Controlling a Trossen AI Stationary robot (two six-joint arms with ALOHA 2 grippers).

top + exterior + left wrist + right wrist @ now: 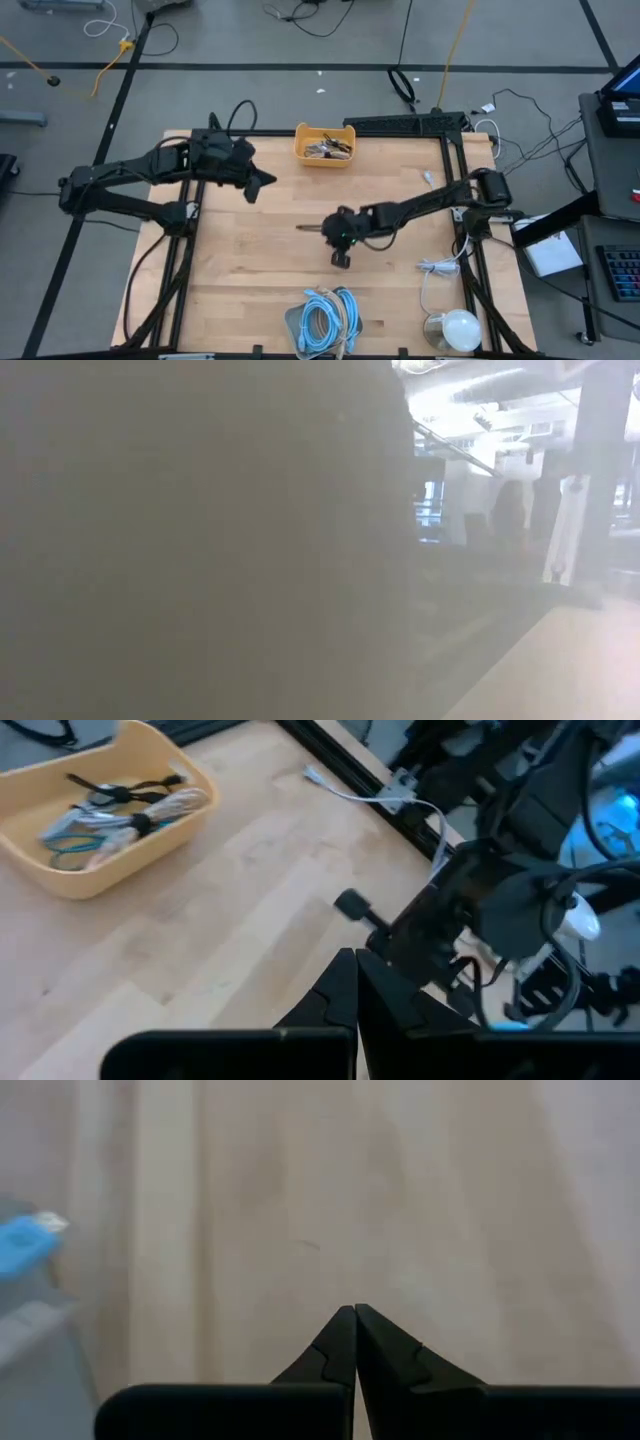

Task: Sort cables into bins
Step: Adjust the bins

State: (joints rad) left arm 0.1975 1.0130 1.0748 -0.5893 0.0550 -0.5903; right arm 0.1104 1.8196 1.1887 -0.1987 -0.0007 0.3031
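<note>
I see a round white dome [460, 327] and loose white cord [437, 268] right; coiled light-blue cables [328, 318] fill the grey tray [292, 328]; both grippers' fingers [352, 1342] clenched, empty.

Both arms are matte black and built of slim tubular links joined by bulkier rounded joint housings. The left claw [268, 180] tapers into a pair of dark pointed fingers [335, 1000] with angular, faceted sides, mounted on a flat black crossbar. The right claw [332, 237] has the same wedge-shaped fingers [375, 1352]. Black cables loop around the right arm's wrist housing, and a small green light shows on it.
</note>
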